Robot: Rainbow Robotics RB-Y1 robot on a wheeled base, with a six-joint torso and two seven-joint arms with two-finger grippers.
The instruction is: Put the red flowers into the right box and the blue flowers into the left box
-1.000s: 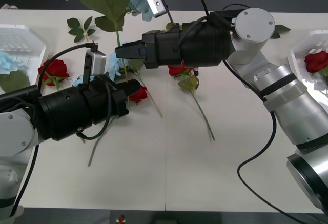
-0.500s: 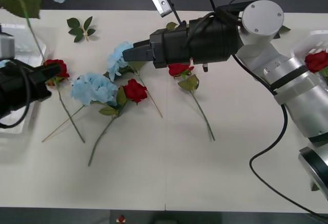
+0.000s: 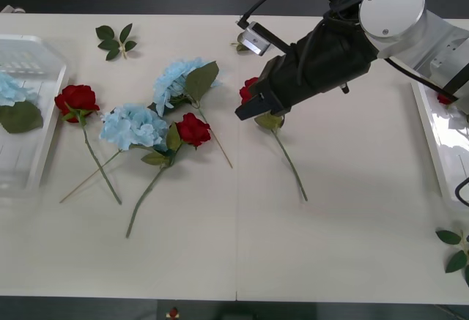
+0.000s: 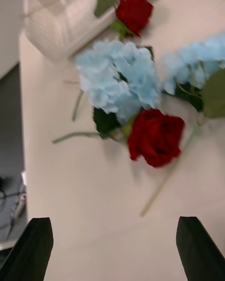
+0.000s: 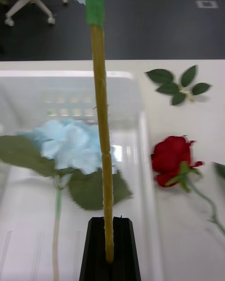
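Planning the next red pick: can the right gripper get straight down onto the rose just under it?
Probably yes. The right gripper hovers open beside that red rose, whose stem lies free on bare table with nothing over it.

Deep-red fabric roses [image 3: 76,99] and pale sky-blue fluffy flower clusters [image 3: 132,124] — all green-leaved — lie on the cream surface [image 3: 352,210] beside a ribbed white plastic tray [image 3: 33,162].

White table [image 3: 330,247] w/ flowers [image 3: 133,124], trays [image 3: 44,144]
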